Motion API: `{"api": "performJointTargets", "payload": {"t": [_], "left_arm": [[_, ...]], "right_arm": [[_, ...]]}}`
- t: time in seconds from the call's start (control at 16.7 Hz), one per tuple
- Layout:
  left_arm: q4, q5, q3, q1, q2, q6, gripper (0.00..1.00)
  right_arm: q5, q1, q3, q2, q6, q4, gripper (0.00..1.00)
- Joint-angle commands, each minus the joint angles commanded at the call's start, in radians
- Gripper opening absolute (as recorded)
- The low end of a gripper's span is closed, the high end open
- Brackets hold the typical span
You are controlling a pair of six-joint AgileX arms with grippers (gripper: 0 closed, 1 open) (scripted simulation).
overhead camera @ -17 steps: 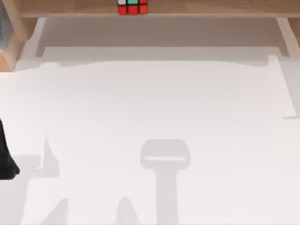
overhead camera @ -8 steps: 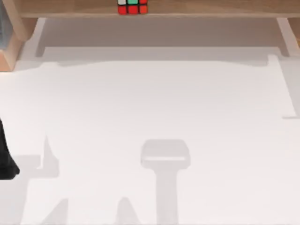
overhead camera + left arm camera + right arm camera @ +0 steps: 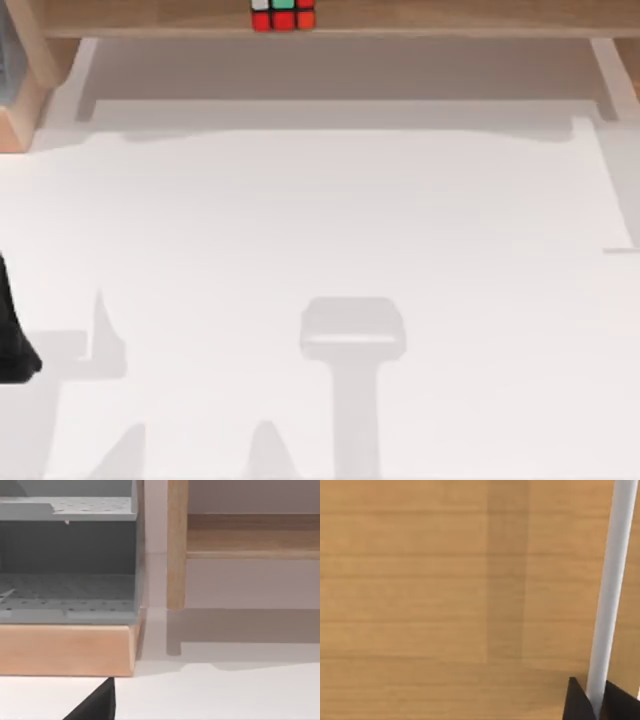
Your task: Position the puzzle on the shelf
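— Wooden board along the far edge of the top view: that is the shelf [image 3: 450, 18], running nearly the full width, with the puzzle [image 3: 283, 15] sitting on it a little left of centre, right at its front lip.

— How much of the cube can you see?

— Part of it; the frame's upper edge cuts it off. A red row faces forward, with white, green and orange stickers above.

— And the room around it?

— The white bench [image 3: 330, 220] in front of the shelf lies open from side to side, crossed by soft shadows. The shelf's posts [image 3: 40, 50] stand at far left and far right, well apart from the cube.

— Anything else nearby?

— A grey perforated rack on a wooden base [image 3: 67, 647] stands just beside the shelf's left post [image 3: 176, 545], seen from the left wrist.

— The arms?

— The left arm [image 3: 12, 340] is a dark shape at the bench's left edge, mostly cut off. I cannot tell whether its end effector is apart or together. The right wrist view looks onto wood grain with a pale bar [image 3: 610, 590] across it and a dark corner at the edge; I cannot tell that end effector's state either.
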Motion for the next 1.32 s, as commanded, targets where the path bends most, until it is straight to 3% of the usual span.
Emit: {"api": "performJointTargets", "payload": {"t": [0.54, 1.32], "left_arm": [[0.000, 0.000, 0.000, 0.000, 0.000, 0.000, 1.00], [0.000, 0.000, 0.000, 0.000, 0.000, 0.000, 1.00]], "right_arm": [[0.002, 0.001, 0.002, 0.004, 0.002, -0.005, 0.00], [0.119, 0.115, 0.219, 0.085, 0.000, -0.143, 0.00]]}}
